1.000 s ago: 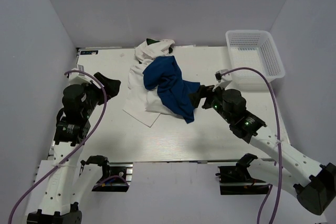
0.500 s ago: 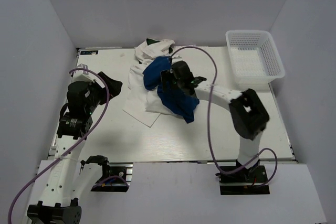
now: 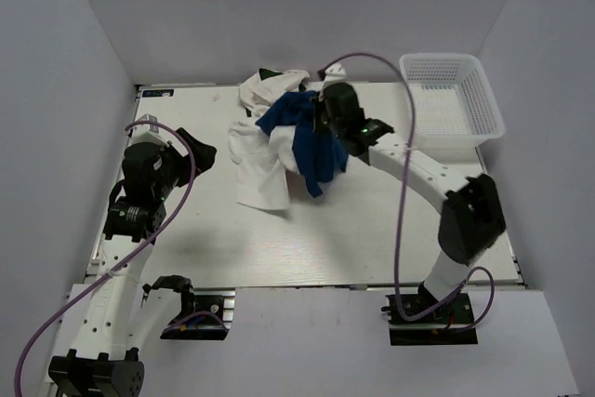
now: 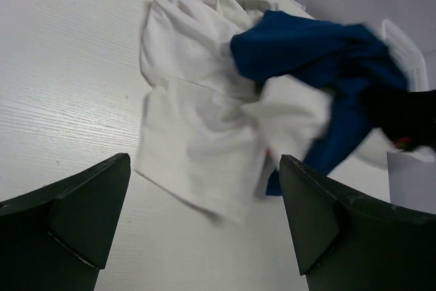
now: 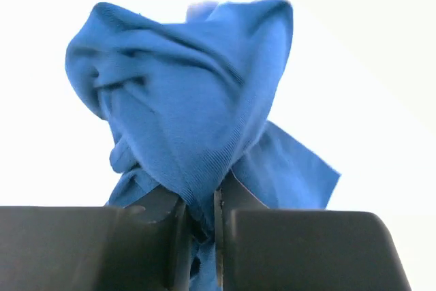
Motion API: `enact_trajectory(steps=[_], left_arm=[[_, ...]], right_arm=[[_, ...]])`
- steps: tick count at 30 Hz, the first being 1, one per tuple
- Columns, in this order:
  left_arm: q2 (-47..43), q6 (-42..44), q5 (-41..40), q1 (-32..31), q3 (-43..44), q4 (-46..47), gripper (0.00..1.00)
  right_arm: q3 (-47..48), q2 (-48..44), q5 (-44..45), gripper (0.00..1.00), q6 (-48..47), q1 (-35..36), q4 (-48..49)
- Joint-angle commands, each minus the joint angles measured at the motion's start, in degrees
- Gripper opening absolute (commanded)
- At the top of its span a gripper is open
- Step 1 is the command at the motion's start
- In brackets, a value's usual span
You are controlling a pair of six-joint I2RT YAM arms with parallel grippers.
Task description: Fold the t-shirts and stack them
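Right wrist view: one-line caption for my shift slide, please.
Right gripper fingers shut on a bunched fold of the royal blue t-shirt, the cloth filling the middle of the frame.

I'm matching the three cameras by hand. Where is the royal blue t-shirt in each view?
Top external: the blue t-shirt is at centre, just right of the white shirts.
Left wrist: upper right, against the white shirts.
Right wrist: fills the centre, with its lower end between the fingers.
Shared landmark: the right gripper shut on the shirt, seen as a dark blur in the left wrist view.
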Motion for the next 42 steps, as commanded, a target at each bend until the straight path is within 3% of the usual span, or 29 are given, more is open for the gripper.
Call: enact_trajectory(steps=[1,8,13,17,22,29,30,33,39,41,42], left_arm=[[0.3,0.2,-0.8,0.3,-0.2,-0.1,1.00],[0.8,0.2,-1.9,0.3,-0.7,-0.1,1.00],[1.3,0.2,-3.0,0.3,-0.2,-0.6,1.00],[1.3,0.2,-4.4,0.3,0.3,-1.9,1.00],[0.8,0.2,-4.4,0.3,0.3,-0.9,1.00],[0.8,0.2,-4.4,0.3,0.9,-1.4,1.00],[0.8,0.2,-4.4,0.3,0.9,-1.4,1.00],[0.3,0.2,-4.4,0.3,0.9,-1.4,1.00],[-0.9,-0.3,-4.9,0.3,0.9,-2.0,1.00],[-0.9,-0.3,-4.9,0.3,0.9,-2.0,1.00],[-0.9,-0.3,-4.9,0.3,0.9,-2.0,1.00]], right_arm=[[3.9,-10.9,9.2,0.00,-2.0,-4.0,6.9],[13.3,-17.0,7.6,0.00,-6.3,-12.3,3.1],[26.1,-14.4,-1.2,0.00,-8.6,-15.2,-3.8],[36.8,-10.5,3.8,0.00,-9.0,-17.6,-5.9],[46.0,-7.7,-1.8,0.00,-12.1,-19.3,-6.6],[47.0,-9.3,-13.9,0.00,-8.2,-19.3,-4.8],[47.0,-9.6,-20.7,0.00,-7.5,-19.0,-4.3],[46.6,-9.1,-30.1,0.00,-4.2,-18.3,-3.6],[33.6,-10.6,-37.6,0.00,-2.8,-16.9,-2.7],[25.4,-12.3,-37.9,0.15,-3.0,-16.4,-2.6],[23.1,-12.7,-37.4,0.28,-3.3,-15.9,-2.5]])
